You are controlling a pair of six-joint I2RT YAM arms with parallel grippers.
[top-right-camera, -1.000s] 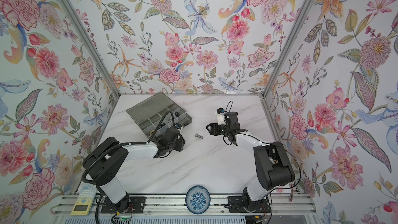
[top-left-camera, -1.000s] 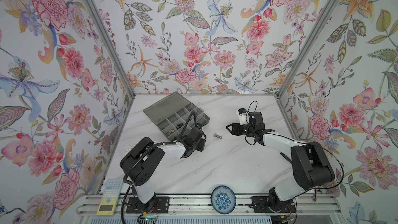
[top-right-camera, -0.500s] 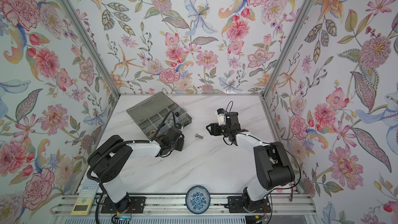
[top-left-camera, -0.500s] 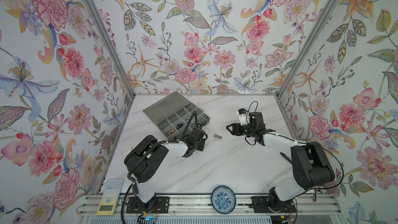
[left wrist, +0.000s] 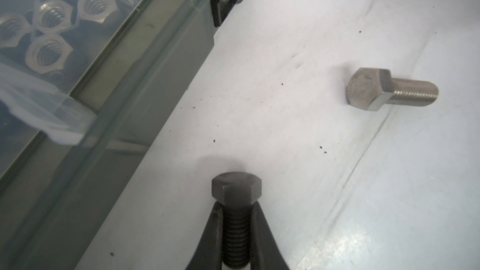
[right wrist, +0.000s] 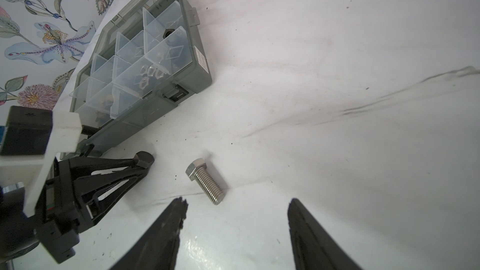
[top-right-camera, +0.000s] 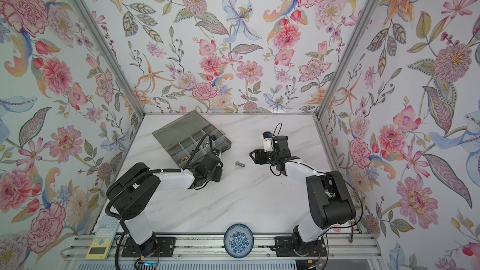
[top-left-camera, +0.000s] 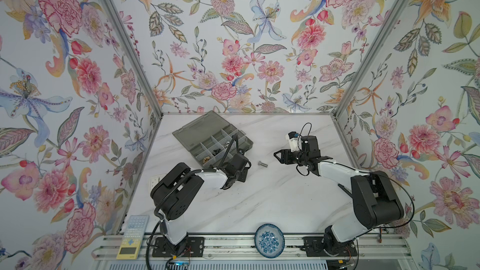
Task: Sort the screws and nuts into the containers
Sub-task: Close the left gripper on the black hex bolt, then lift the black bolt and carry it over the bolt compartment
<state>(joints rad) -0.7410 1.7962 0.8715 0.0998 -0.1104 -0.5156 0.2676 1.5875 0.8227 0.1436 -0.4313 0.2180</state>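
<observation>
A white marble bench (top-left-camera: 259, 203) is seen in both top views. A grey see-through organizer box (top-left-camera: 200, 128) is set on it at the back left, with its lid laid flat behind it. The box is split into small compartments (right wrist: 130, 48) by clear walls.

The left gripper (left wrist: 236, 205) is closed around a black bolt (left wrist: 236, 190), just beside the box's front wall. The bolt is held by its thread, in line with the fingers, with its head pointed away from the gripper.

The right gripper (right wrist: 237, 203) is spread wide, with nothing held. A silver bolt (right wrist: 205, 184) is laid flat on the bench between the two grippers, its head turned to the left gripper and its thread end to the right gripper.

A pile of silver hex nuts (left wrist: 49, 19) is kept in the compartment by the latch. Some brass-coloured bits (top-left-camera: 206, 157) are kept in another, and black bits (top-left-camera: 216, 151) beside them.
</observation>
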